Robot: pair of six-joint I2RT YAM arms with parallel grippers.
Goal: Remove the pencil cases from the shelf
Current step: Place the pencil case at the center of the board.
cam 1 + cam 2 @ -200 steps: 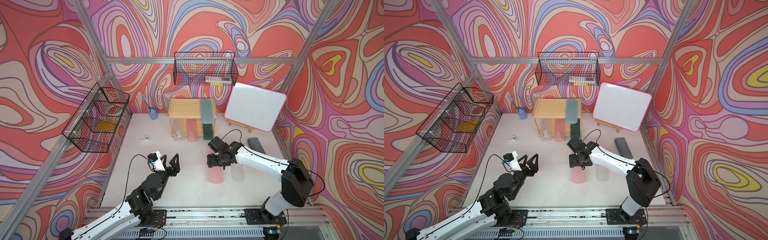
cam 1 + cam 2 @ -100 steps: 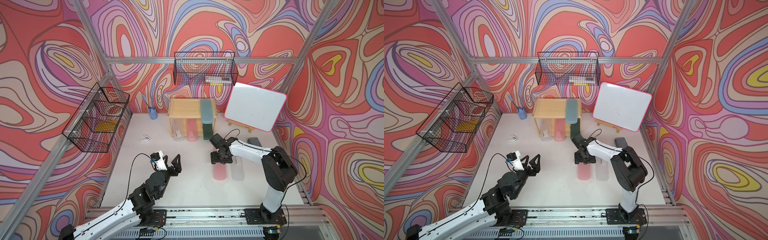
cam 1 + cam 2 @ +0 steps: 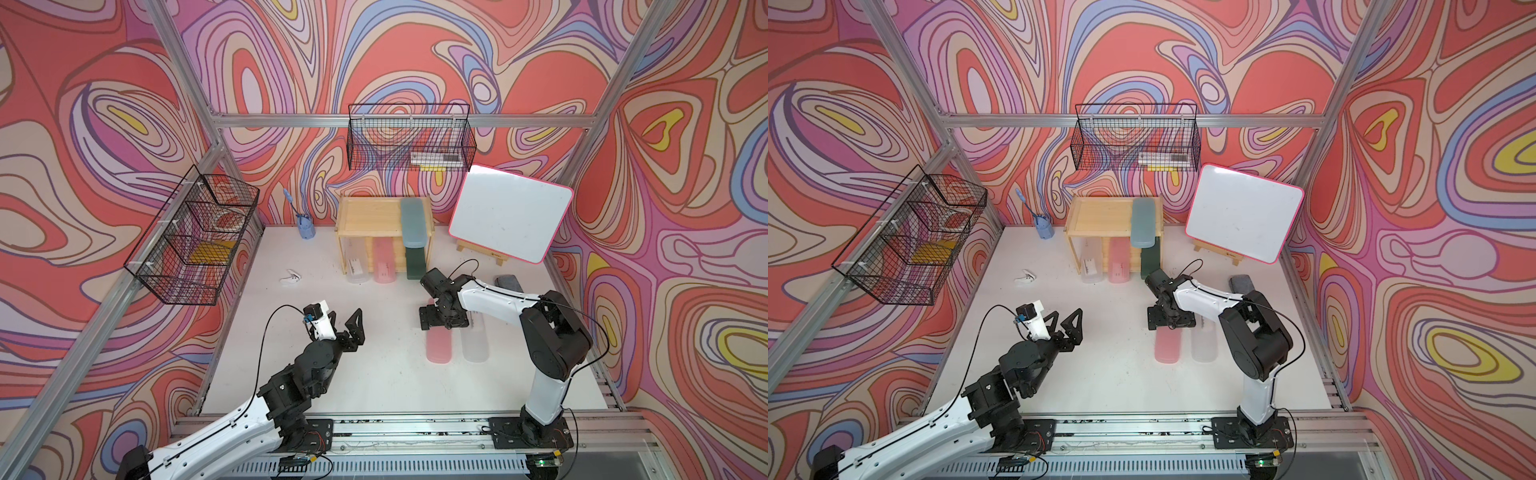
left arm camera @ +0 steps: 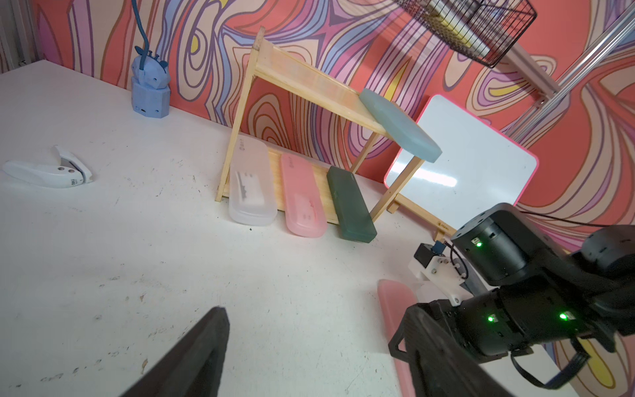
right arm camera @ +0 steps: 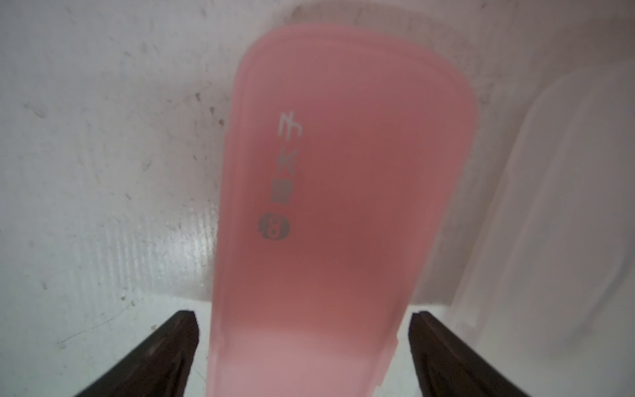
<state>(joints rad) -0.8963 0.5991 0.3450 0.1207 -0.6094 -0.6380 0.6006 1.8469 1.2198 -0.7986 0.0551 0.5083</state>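
right gripper jaws spread wide, straddling pink case flat on table, clear of both sides, looks like a drop-off. left gripper apart, empty, facing shelf ahead, where teal case plus three more wait.

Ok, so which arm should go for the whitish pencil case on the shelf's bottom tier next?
Probably the left. The left gripper hangs empty, jaws open, facing the shelf on the side of the whitish case. The right gripper, jaws open, straddles the pink case on the table.
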